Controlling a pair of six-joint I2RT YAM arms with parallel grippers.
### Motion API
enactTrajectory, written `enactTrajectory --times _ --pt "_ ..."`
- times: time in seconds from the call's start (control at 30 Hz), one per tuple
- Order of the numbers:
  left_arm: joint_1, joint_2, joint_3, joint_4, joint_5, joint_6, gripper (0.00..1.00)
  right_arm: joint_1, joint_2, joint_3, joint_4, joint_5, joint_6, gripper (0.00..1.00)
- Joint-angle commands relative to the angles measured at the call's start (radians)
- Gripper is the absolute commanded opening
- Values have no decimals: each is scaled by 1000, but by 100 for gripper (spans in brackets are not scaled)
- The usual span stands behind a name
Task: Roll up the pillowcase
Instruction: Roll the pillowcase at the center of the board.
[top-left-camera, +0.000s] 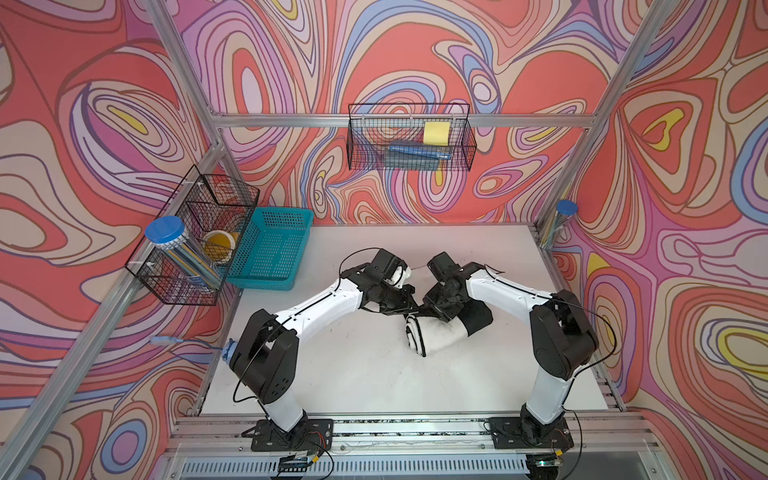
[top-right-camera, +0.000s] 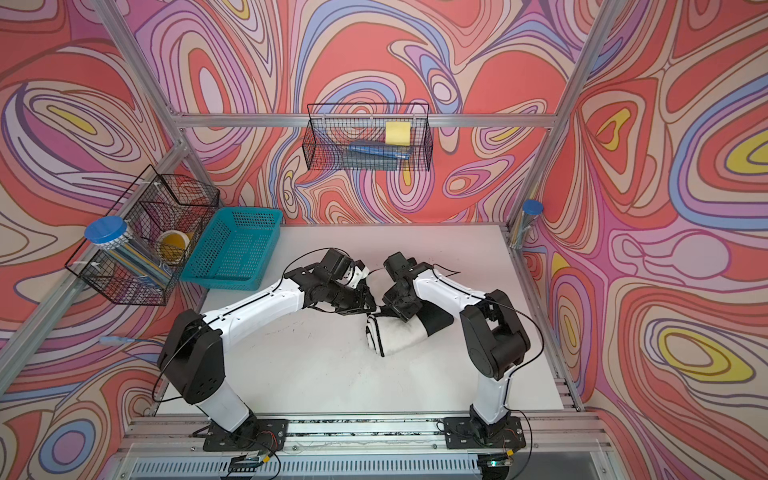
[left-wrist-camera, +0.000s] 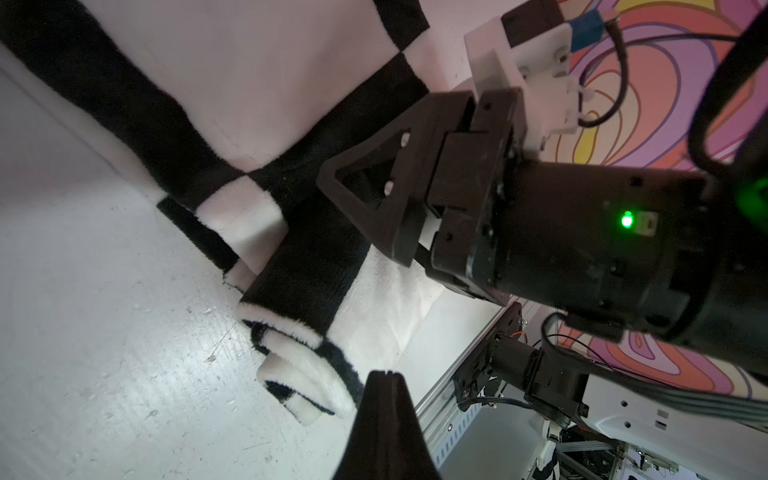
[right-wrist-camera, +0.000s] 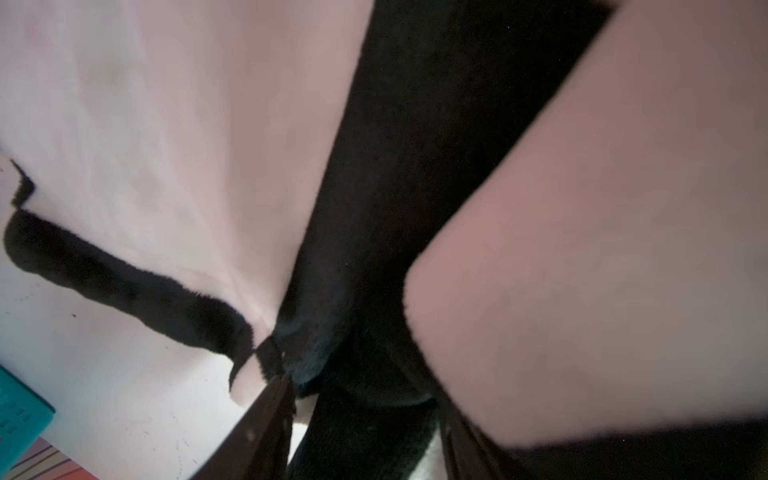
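Note:
The black and white checked pillowcase (top-left-camera: 442, 332) (top-right-camera: 397, 334) lies as a thick roll in the middle of the white table (top-left-camera: 353, 374). Its layered end (left-wrist-camera: 307, 374) shows in the left wrist view. My right gripper (top-left-camera: 436, 309) (right-wrist-camera: 365, 424) is pressed down onto the roll. Its fingers (right-wrist-camera: 266, 419) stand apart astride a black fold of the pillowcase (right-wrist-camera: 395, 208), and pale gaps show beside each finger. My left gripper (top-left-camera: 409, 305) (left-wrist-camera: 386, 372) is shut and empty, hovering beside the roll's end, close to the right gripper.
A teal plastic basket (top-left-camera: 286, 212) stands at the table's back left. Next to it a wire rack (top-left-camera: 199, 232) holds a blue-lidded jar (top-left-camera: 165, 229). Another wire basket (top-left-camera: 409, 137) hangs on the back wall. The two arms nearly touch at mid-table.

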Motion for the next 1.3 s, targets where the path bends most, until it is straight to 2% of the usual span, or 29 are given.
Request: enactTrajectory --times 0.0,0.1,0.4,0.53,0.7,0.83,0.93,0.97,1.27 --pt "-34 54 18 -4 15 13 0 -36 8 -65 111 -1 19 57" --pt "-52 107 28 10 20 -7 0 -49 11 -76 137 -9 25 57" --pt "-58 230 79 -29 -162 -22 0 -69 -54 -73 181 -37 37 58" --pt "-57 269 109 -36 -163 -29 0 -81 -199 -57 105 14 39 66" --pt "-57 277 108 -31 -152 -37 0 -88 -363 -158 50 -3 73 69" --pt "-48 288 114 -33 -135 -40 0 -55 -518 -332 30 3 138 73" --pt "-40 291 116 -30 -121 -43 0 -28 -640 -495 93 6 212 98" --pt "-40 292 116 -29 -120 -44 0 -13 -669 -532 118 21 232 98" --pt "-38 296 111 -27 -101 -54 0 32 -620 -653 310 96 304 97"
